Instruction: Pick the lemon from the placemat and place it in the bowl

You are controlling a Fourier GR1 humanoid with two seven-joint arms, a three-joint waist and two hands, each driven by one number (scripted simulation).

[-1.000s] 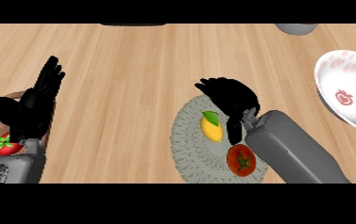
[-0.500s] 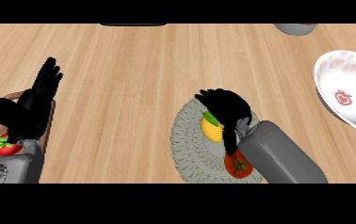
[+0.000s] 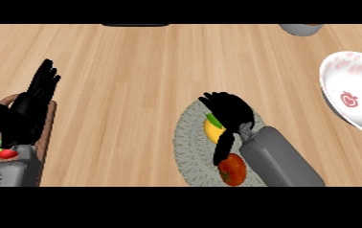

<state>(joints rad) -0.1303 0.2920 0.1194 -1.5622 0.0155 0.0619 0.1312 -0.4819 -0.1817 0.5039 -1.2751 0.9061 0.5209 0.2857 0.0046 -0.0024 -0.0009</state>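
The yellow lemon (image 3: 212,128) is found on the round grey woven placemat (image 3: 185,148), right of centre, partly covered by the still-open fingers and thumb of the black right hand (image 3: 234,114). A red tomato (image 3: 232,170) is seen just nearer. The white red-patterned bowl (image 3: 344,85) is placed far right. The black left hand (image 3: 32,109) is held open at the left edge.

Bright, even light lies over my counter (image 3: 141,78), the wood grain pale from edge to edge. My right hand (image 3: 230,111) reads as flat black, barely shaded. The white bowl (image 3: 336,71) at the right edge glows brightest and looks stretched tall.
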